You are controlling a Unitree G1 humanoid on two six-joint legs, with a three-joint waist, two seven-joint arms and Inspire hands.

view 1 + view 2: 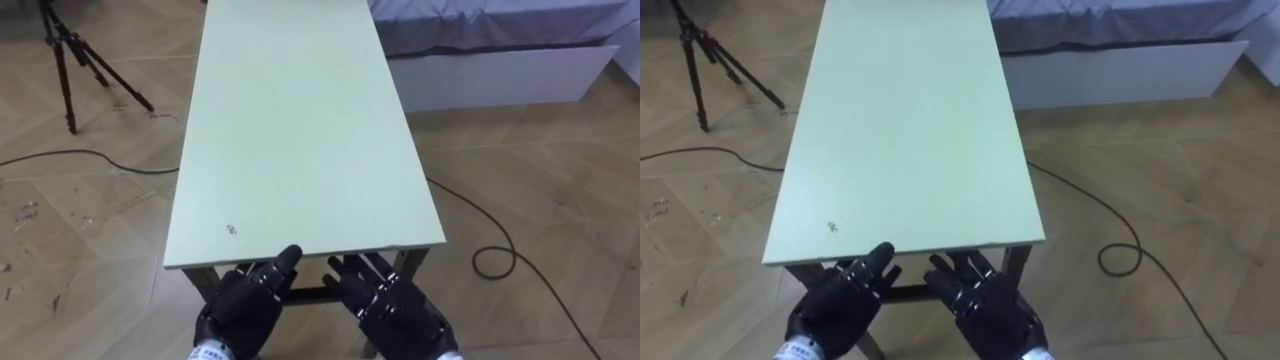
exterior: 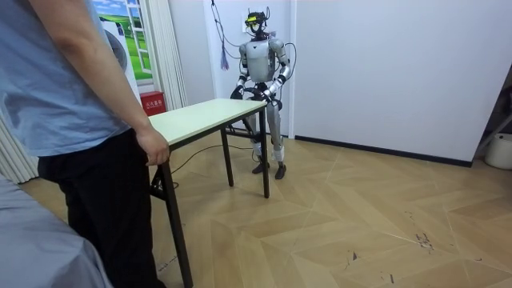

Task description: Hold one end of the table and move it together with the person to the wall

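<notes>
A long pale green table (image 1: 300, 120) on dark legs stretches away from me. Both my hands reach its near short edge from below. My left hand (image 1: 245, 305) has straight fingers at the underside and its thumb up against the rim. My right hand (image 1: 395, 310) lies beside it, fingers straight and pointing under the edge. In the room view I stand at the far end of the table (image 2: 200, 116). At the close end a person (image 2: 80, 120) in a blue shirt stands with one hand (image 2: 152, 148) on the tabletop's corner.
A black tripod (image 1: 75, 60) stands left of the table, and a dark cable (image 1: 90, 158) runs across the wooden floor there. Another cable loops on the floor (image 1: 500, 255) to the right. A bed (image 1: 500, 40) lies at the far right. A white wall stands behind me.
</notes>
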